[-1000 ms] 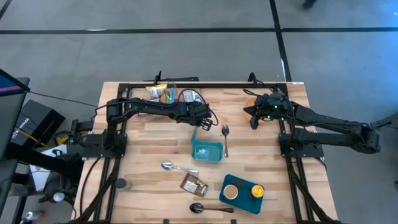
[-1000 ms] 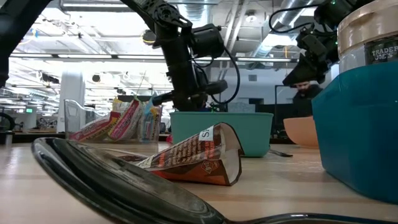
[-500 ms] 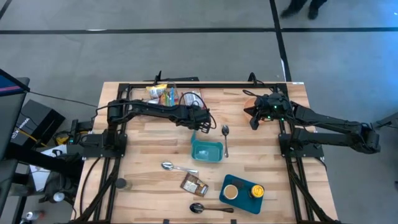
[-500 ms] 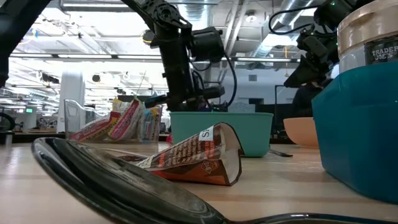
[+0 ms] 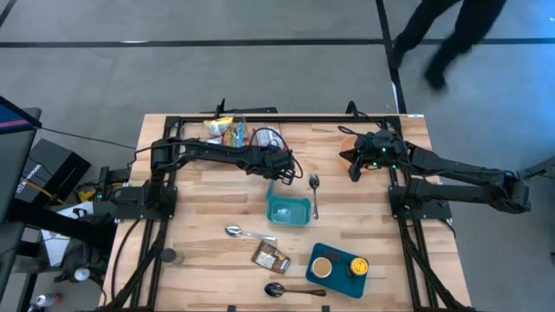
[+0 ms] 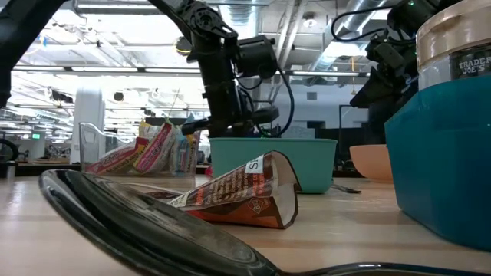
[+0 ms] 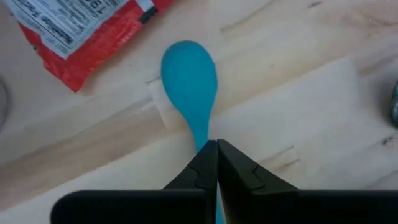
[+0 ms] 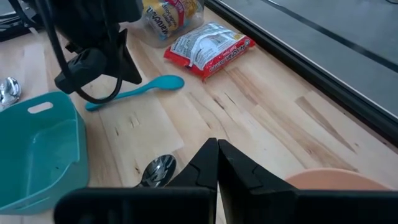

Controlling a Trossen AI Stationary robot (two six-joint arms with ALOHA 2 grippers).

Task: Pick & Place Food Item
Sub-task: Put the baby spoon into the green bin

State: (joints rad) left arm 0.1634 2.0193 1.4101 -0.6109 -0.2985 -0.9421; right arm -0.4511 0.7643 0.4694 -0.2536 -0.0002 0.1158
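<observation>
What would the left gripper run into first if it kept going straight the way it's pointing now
Most likely the blue spoon. The shut left gripper sits right over the spoon's handle, aimed along it toward the bowl end. Beyond that lies a red snack packet, though depth is hard to judge.

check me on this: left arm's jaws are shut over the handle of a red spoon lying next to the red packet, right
Not quite: the spoon is blue, not red. The left wrist view shows the left gripper with its jaws shut over the handle of that blue spoon, which lies on the wood near the red packet.
</observation>
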